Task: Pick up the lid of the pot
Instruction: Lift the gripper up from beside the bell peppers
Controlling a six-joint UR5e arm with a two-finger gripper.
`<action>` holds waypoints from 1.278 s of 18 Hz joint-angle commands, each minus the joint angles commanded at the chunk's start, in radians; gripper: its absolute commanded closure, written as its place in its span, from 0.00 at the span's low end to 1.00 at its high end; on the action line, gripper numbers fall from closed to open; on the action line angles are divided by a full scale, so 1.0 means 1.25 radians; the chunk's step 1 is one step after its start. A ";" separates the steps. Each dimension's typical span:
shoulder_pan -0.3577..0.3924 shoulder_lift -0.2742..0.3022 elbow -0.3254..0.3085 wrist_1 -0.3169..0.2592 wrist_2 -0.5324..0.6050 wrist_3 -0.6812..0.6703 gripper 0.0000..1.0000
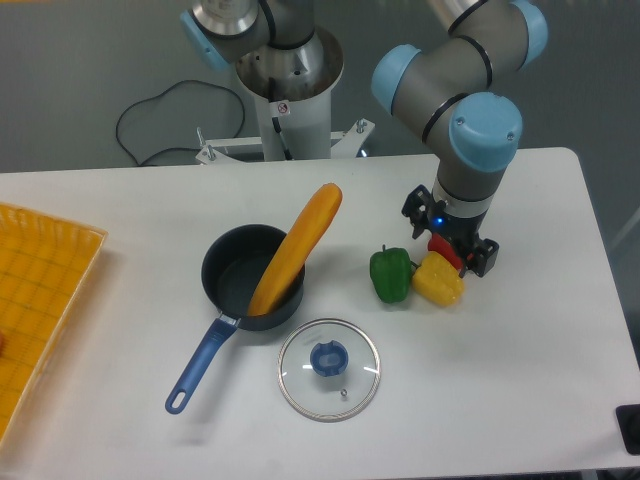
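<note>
Your gripper [450,234] has its fingers [417,209] spread, one well apart from the other, and it looks to hold nothing. The red pepper [445,250] shows under them; you can't tell from here whether they touch it. The lid [306,391] is what you want: from the fingers it lies toward the camera and off to the left of the view, well apart. With one arm, there's no nearer one to choose.

The lid is round, so it gives you no long axis. It sits flat with its blue knob [329,358] pointing up, which looks like your grip point. The spread of the fingers runs slantwise, from far left to near right of the view; on a round knob that angle should matter little, so centring counts most.

I'd say you're at the approach. The green pepper [391,274] stands just left of the fingers, near your straight line to the knob, with the yellow pepper [437,281] just on the camera side of them. Cross high, then drop straight down; an off-centre pinch could tip or slide the lid.
</note>
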 joint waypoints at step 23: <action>-0.056 -0.037 0.000 0.002 -0.031 -0.369 0.00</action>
